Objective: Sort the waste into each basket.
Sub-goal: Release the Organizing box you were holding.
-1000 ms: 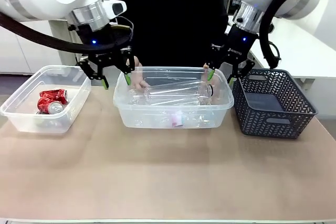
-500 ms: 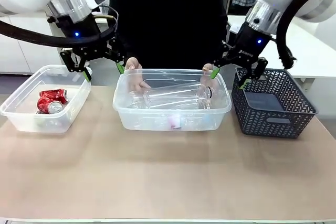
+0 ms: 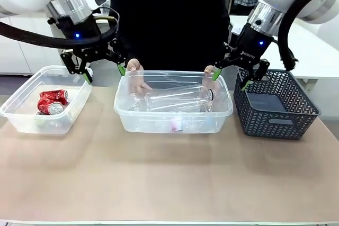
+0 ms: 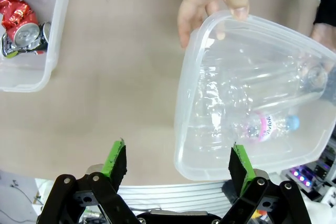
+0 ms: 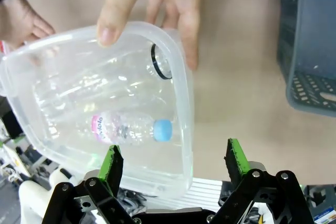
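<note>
Both grippers were spread wide and empty. The left gripper (image 3: 100, 67) hung above the gap between the cans tub (image 3: 24, 110) and the bottles tub (image 3: 175, 117); crushed red cans (image 3: 52, 102) lay below and off to its outer side. The right gripper (image 3: 231, 72) hung over the bottles tub's end, beside the dark grey basket (image 3: 275, 107). Clear bottles (image 5: 105, 95), one blue-capped (image 5: 163, 129), lay in that tub just under its fingers. The person's hands (image 5: 152, 9) gripped the tub's far rim at both corners. Sorting looked finished. To do this step well, the arms should lift straight up, clear of rim and hands, fingers kept apart.
</note>
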`<state>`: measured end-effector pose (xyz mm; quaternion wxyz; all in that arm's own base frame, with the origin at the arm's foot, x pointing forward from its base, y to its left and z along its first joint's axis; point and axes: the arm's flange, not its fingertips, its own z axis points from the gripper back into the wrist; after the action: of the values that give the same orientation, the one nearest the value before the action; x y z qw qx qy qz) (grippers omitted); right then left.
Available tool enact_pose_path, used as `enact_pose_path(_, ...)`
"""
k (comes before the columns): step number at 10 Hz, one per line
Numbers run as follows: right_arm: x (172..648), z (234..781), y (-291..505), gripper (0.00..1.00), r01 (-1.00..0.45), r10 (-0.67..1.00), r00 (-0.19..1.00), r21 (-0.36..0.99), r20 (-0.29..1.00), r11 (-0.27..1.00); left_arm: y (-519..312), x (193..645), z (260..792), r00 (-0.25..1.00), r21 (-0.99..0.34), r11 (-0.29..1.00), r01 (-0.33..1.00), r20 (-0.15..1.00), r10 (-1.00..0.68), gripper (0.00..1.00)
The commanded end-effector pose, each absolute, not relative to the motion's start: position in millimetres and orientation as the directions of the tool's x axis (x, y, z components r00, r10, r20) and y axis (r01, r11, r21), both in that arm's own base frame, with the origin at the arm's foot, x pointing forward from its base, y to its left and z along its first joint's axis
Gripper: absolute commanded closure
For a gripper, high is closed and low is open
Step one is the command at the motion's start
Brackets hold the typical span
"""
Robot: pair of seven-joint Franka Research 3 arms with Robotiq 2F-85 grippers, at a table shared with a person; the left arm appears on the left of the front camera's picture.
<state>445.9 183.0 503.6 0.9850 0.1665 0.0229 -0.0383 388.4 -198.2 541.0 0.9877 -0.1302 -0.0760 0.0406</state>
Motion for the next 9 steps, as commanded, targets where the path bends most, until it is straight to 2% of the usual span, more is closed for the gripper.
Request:
enact_pose_path(1,448.6,504.9,185.3,0.00,0.103,-0.094,0.995,0.310,-0.043,0.945,-197.5,389.3,541.7,0.983,-0.257,0.965,-0.056,0.154,0.098,0.00)
enact_pose_path(2,448.6,504.9,185.3,0.00,0.103,-0.094,0.995,0.310,-0.043,0.945,-198.2,388.4,541.0,0.985,-0.263,0.963,-0.061,0.140,0.100,0.00)
enact_pose_path(3,446.0,503.6,183.0,0.00,0.083,-0.068,0.996,0.326,-0.058,0.942,-196.9,377.0,565.3,0.990,-0.308,0.951,0.008,0.135,0.035,0.00)
enact_pose_path(5,353.9,564.7,114.4,0.00,0.013,-0.024,1.000,0.496,0.016,0.868,-180.5,314.4,604.7,0.990,-0.343,0.931,0.125,0.109,-0.093,0.00)
enact_pose_path(6,300.4,578.2,89.9,0.00,0.032,-0.073,0.995,0.506,0.062,0.862,-165.5,275.2,609.5,0.984,-0.364,0.914,0.178,0.090,-0.156,0.00)
enact_pose_path(7,265.0,579.1,81.0,0.00,0.012,-0.067,0.994,0.524,0.086,0.851,-159.6,250.3,608.0,0.986,-0.326,0.932,0.160,0.088,-0.138,0.00)
enact_pose_path(8,249.7,573.3,79.7,0.00,0.029,-0.103,0.988,0.510,0.117,0.860,-164.7,238.6,601.2,0.982,-0.337,0.924,0.183,0.097,-0.160,0.00)
enact_pose_path(9,255.9,562.2,88.5,0.00,0.011,-0.091,0.986,0.490,0.139,0.872,-173.3,245.7,589.5,0.984,-0.346,0.921,0.179,0.085,-0.160,0.00)
